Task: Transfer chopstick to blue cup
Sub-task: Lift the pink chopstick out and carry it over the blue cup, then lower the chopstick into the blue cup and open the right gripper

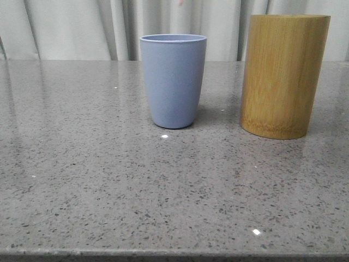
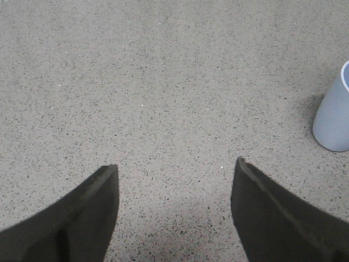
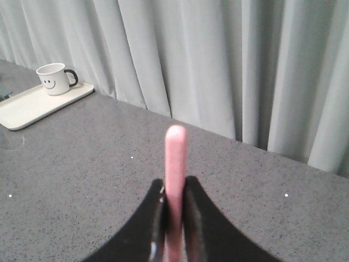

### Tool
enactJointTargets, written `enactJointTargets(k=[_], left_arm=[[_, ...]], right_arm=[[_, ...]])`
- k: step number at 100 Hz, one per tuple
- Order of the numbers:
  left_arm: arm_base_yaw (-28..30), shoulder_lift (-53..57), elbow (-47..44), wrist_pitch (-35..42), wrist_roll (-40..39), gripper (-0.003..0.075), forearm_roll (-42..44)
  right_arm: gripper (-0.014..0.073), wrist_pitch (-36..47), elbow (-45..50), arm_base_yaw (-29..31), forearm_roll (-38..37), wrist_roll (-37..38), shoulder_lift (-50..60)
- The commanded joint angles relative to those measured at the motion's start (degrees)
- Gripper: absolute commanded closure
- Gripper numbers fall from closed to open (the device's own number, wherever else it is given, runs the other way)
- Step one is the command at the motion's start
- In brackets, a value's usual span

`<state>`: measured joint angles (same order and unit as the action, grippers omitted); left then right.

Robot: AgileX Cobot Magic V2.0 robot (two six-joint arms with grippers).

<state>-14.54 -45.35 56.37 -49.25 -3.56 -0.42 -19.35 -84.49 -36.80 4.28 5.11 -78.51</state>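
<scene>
The blue cup (image 1: 173, 82) stands upright at the middle of the grey stone table, left of the tan bamboo cylinder (image 1: 284, 76). No chopstick shows in either container. In the right wrist view my right gripper (image 3: 174, 188) is shut on a pale pink chopstick (image 3: 176, 153), which sticks out past the fingertips toward the curtain. A tiny pink speck (image 1: 180, 2) shows at the top edge of the front view, above the cup. My left gripper (image 2: 175, 164) is open and empty over bare table, with the blue cup (image 2: 334, 117) off to one side. Neither gripper shows in the front view.
A white smiley mug (image 3: 54, 78) sits on a cream tray (image 3: 32, 103) at the far end of the table in the right wrist view. A grey curtain (image 1: 82, 27) hangs behind the table. The table's front edge (image 1: 174, 254) is close to the camera.
</scene>
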Motion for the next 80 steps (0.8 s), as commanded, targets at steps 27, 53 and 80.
enactJointTargets(k=[27,53,80], left_arm=[[0.09,0.38,1.43,3.87,-0.72,0.0279,-0.54],[0.09,0.38,1.43,3.87,-0.72,0.0279,-0.54],[0.09,0.38,1.43,3.87,-0.72,0.0279,-0.54]], right_arm=[[0.0662,9.37,2.52,-0.24,-0.65,-0.69,-3.02],[0.0662,12.46,6.91,-0.24,-0.92,-0.69,-3.06],[0.0494,12.35,6.91,-0.24,-1.06,-0.69,-3.08]])
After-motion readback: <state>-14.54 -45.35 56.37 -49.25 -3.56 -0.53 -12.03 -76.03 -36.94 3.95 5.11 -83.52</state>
